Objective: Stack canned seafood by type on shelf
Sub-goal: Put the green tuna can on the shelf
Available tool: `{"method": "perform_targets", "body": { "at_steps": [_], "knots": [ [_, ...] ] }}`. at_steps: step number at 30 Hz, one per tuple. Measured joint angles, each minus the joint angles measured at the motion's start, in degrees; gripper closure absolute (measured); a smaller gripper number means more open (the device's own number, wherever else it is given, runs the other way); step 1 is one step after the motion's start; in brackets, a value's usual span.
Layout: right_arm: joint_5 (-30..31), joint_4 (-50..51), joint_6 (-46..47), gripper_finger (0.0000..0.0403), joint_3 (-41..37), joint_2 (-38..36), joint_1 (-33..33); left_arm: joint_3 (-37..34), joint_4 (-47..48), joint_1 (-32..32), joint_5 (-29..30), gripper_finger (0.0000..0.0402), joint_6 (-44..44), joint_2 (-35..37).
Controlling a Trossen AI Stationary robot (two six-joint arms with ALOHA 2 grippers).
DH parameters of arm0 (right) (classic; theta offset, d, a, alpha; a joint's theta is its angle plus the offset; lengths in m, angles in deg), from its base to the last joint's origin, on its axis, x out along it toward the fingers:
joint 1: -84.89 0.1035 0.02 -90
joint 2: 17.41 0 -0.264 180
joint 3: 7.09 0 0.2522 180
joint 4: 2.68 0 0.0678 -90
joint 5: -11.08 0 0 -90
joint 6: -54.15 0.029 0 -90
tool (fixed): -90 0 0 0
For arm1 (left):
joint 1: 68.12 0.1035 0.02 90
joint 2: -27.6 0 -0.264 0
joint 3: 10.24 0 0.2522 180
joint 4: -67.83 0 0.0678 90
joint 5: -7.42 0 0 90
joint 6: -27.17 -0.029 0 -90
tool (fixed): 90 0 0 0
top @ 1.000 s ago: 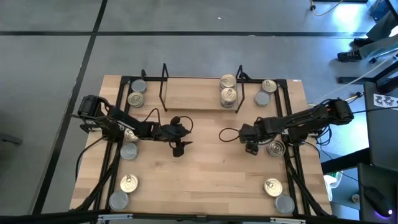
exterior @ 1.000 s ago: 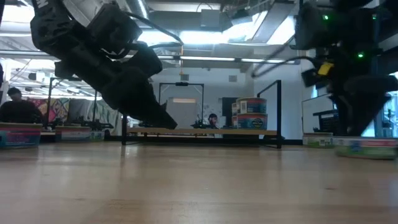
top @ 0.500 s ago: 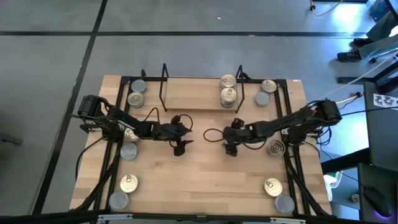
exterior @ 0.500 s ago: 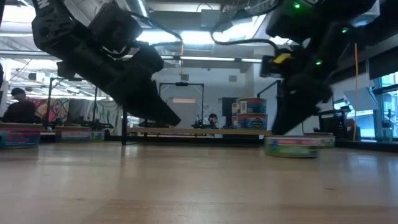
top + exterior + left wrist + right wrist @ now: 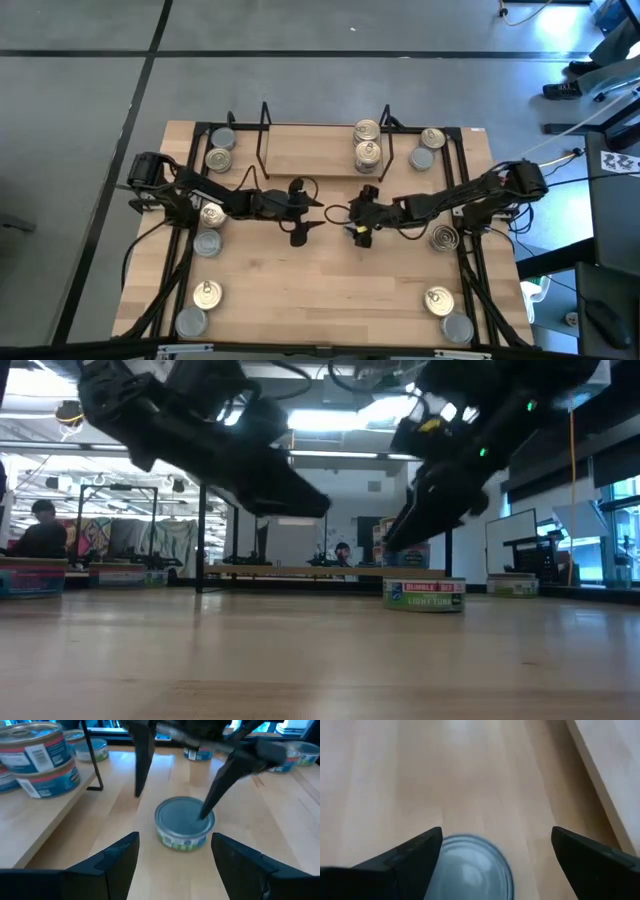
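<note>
A silver-lidded tin (image 5: 184, 822) with a green label stands upright on the table's middle (image 5: 425, 593). My right gripper (image 5: 350, 215) slants down over it, open. One finger (image 5: 215, 790) hangs above the lid, the other (image 5: 141, 765) beside the rim. The low view shows a gap between fingertip (image 5: 392, 540) and tin. My left gripper (image 5: 312, 213) faces the tin from the table's left, open, fingers (image 5: 117, 855) short of it. The shelf (image 5: 310, 150) stands at the far middle, with stacked tins (image 5: 42, 762) on its right end (image 5: 367, 143).
Loose tins lie along the left rails (image 5: 207, 243) and the right rails (image 5: 443, 237), more at the far corners (image 5: 222, 138) (image 5: 432, 138) and near corners (image 5: 207, 294) (image 5: 438, 300). The shelf's left part and the table's near middle are bare wood.
My right gripper has travelled from the right rails toward the table's middle and tipped from pointing down to slanting. The silver-lidded tin slid along the table with it and now stands still. My left gripper has risen and edged toward the tin.
</note>
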State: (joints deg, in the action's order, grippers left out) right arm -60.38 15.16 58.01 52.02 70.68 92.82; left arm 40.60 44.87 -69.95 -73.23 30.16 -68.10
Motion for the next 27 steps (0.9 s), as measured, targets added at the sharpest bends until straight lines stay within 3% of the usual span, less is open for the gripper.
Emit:
{"method": "perform_targets", "body": {
  "at_steps": [7,14,19,27],
  "knots": [
    [-4.62,15.00,2.06,0.0029,-1.74,-12.80,0.00,10.72,4.65,0.12,-2.60,0.0153,-0.07,-8.88],
    [-1.11,15.60,5.31,0.0029,-8.38,-23.44,-0.02,24.16,14.65,1.23,-7.32,0.0153,-0.71,-18.17],
    [-1.04,15.75,6.36,0.0029,-10.11,-24.10,-0.04,28.03,15.33,1.12,-11.72,0.0153,-1.98,-23.11],
    [-1.21,14.68,6.38,0.0029,-10.24,-22.56,-0.07,28.37,18.92,2.27,-11.91,0.0153,-2.04,-24.12]
  ]
}}
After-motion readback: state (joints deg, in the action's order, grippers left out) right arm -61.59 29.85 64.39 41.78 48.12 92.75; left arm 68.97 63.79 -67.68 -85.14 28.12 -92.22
